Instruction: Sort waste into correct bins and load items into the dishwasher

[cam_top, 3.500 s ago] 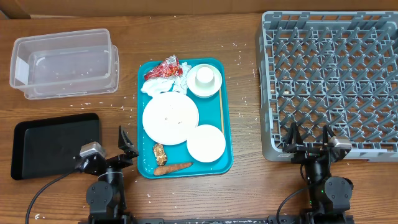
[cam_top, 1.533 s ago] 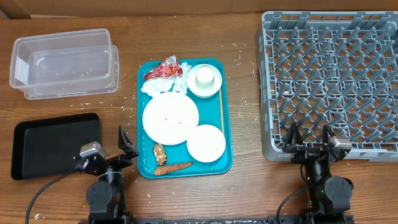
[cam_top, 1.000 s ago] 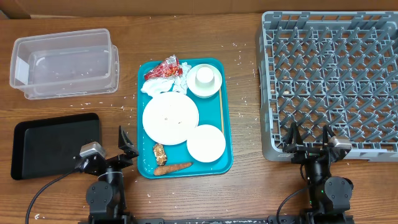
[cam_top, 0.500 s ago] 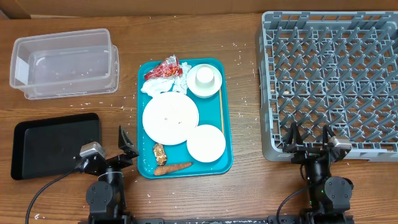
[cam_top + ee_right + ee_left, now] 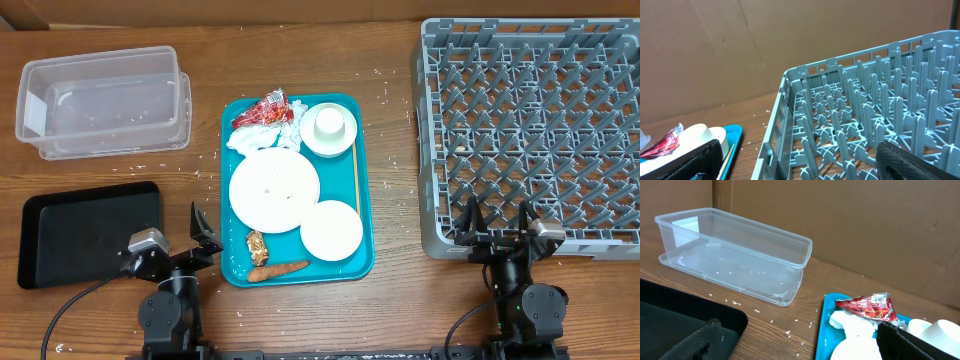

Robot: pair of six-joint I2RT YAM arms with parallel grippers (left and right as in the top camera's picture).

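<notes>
On a teal serving tray (image 5: 366,232) lie a white plate (image 5: 274,189), a smaller white plate (image 5: 331,229), a cup (image 5: 329,122) standing in a white bowl (image 5: 345,142), a red wrapper (image 5: 262,110), white tissue (image 5: 262,138), a brown lump (image 5: 257,246) and a carrot piece (image 5: 279,270). Rice grains (image 5: 790,331) dot the wood. The clear tub (image 5: 103,100) and black tray (image 5: 88,232) sit at the left, the grey dish rack (image 5: 530,130) at the right. My left gripper (image 5: 203,230) stands open and empty between black tray and teal tray. My right gripper (image 5: 496,222) is open and empty at the rack's near edge.
A thin wooden stick (image 5: 355,190) lies along the teal tray's right side. A brown cardboard wall (image 5: 850,225) stands behind the table. Bare wood separates the teal tray from the rack (image 5: 865,125).
</notes>
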